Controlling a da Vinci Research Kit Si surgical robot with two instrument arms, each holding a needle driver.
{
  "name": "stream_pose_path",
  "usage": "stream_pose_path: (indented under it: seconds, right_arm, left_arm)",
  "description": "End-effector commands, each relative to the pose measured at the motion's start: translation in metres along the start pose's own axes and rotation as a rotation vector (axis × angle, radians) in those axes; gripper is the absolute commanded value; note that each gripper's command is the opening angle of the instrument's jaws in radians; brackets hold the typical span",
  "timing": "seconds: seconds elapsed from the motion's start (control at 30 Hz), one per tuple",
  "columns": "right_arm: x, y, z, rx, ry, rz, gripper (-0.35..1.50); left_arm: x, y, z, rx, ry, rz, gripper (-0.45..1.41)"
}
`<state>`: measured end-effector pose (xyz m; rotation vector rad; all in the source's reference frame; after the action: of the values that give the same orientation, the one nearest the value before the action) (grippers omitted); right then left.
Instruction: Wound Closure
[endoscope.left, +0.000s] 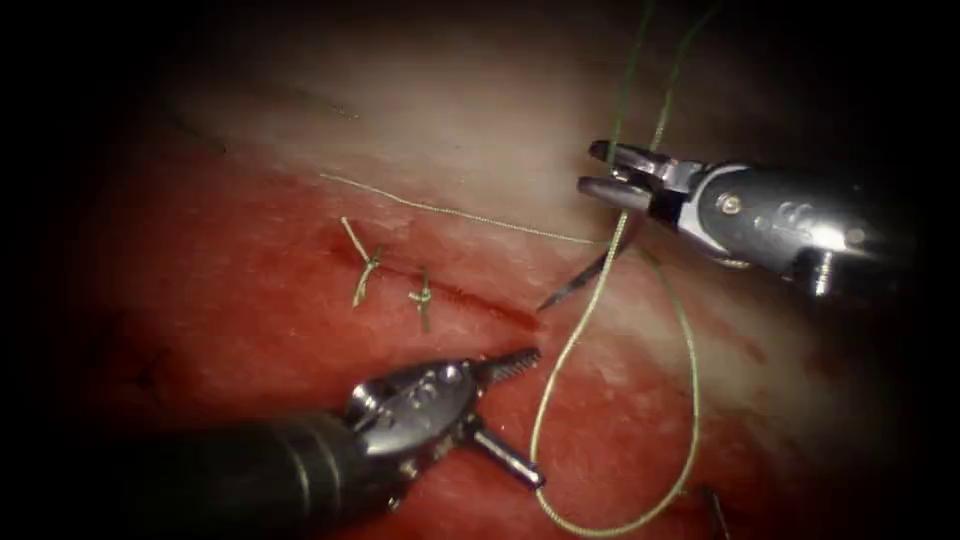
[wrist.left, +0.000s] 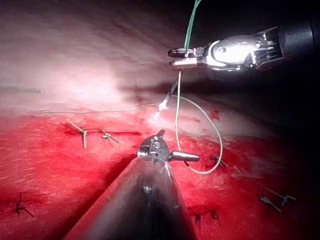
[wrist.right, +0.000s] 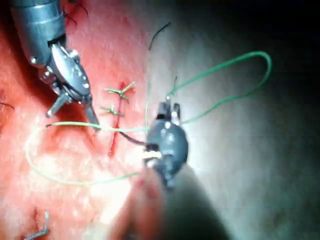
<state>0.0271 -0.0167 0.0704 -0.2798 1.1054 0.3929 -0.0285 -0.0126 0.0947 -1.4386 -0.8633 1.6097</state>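
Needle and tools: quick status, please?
Left end effector open, empty. Right end effector shut on thread. Needle hangs free over cut.

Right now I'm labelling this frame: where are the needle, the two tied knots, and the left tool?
needle (endoscope.left: 578, 282): endoscope view, on its dark lower shaft.
tied knots (endoscope.left: 368, 266): endoscope view, on the left knot over the cut.
left tool (endoscope.left: 518, 412): endoscope view, midway between its open jaws.

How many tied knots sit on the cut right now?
2: the first knot is at the cut's left end, the second knot is just right of it. Further right, the cut is unstitched.
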Motion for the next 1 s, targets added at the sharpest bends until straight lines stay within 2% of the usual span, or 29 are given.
stream_pose_path:
  seconds: [0.03,0.13,0.17,0.23,0.3,0.47,0.63,0.8,0.93,1.0]
  right_arm:
    - [-0.0002,-0.0002,0.0011,-0.003,0.006,-0.001,-0.35]
    - [-0.0002,-0.0005,0.0012,-0.008,0.011,-0.009,-0.35]
    - [-0.0002,-0.0006,0.0013,-0.008,0.013,-0.010,-0.35]
    - [-0.0002,-0.0008,0.0013,-0.008,0.015,-0.011,-0.35]
    - [-0.0002,-0.0010,0.0012,-0.010,0.018,-0.012,-0.35]
    - [-0.0004,-0.0011,0.0006,-0.006,0.025,-0.015,-0.35]
    - [-0.0006,-0.0005,-0.0012,0.015,0.029,-0.014,-0.35]
    - [-0.0006,0.0000,-0.0027,0.030,0.032,-0.019,-0.35]
    - [-0.0005,0.0000,-0.0038,0.056,0.027,0.033,-0.35]
    - [-0.0003,0.0003,-0.0049,0.068,0.032,0.077,-0.35]
  left_arm:
    - [-0.0002,-0.0002,0.0005,-0.016,-0.002,-0.023,1.06]
    - [-0.0001,0.0000,0.0005,-0.025,-0.005,-0.051,0.99]
    - [-0.0001,-0.0001,0.0005,-0.028,-0.007,-0.092,0.89]
    - [-0.0002,-0.0003,0.0004,-0.032,-0.009,-0.114,0.46]
    - [-0.0001,-0.0007,0.0002,-0.038,-0.011,-0.113,-0.44]
    - [0.0005,-0.0019,-0.0012,-0.060,-0.018,-0.115,-0.45]
    - [0.0030,-0.0028,-0.0040,0.017,0.007,-0.039,-0.45]
    - [0.0050,-0.0041,-0.0063,0.080,-0.011,0.034,-0.45]
    - [0.0052,-0.0055,-0.0057,0.114,-0.024,0.048,-0.45]
    - [0.0044,-0.0069,-0.0038,0.122,-0.050,0.055,-0.45]
